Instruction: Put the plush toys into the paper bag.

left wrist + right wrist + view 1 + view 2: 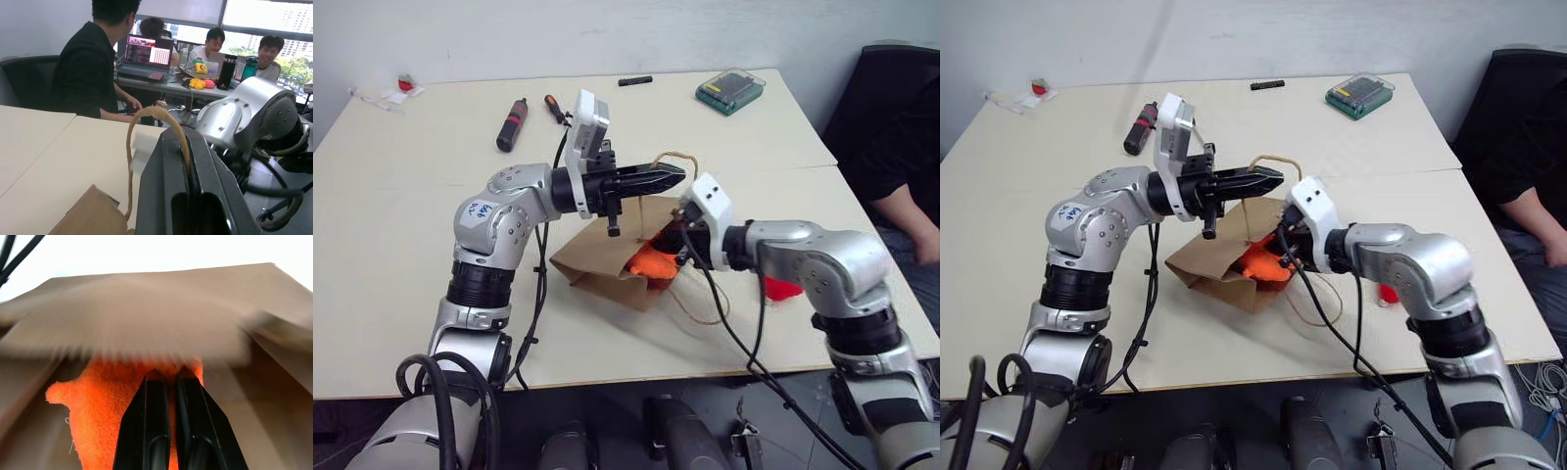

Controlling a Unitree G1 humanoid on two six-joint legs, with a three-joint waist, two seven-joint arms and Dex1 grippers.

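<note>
Pushing orange plush toy (1261, 262) into paper bag (1219, 262)

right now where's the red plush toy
In the left eye view the red plush toy lies on the table to the robot's right of the paper bag, partly hidden behind the right arm's forearm.

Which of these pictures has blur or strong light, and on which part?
Right wrist view: the paper bag is smeared by motion blur and the background above it is blown out white, while the orange plush toy stays fairly sharp. Left wrist view: the windows glare brightly. Both eye views: even, soft light.
</note>
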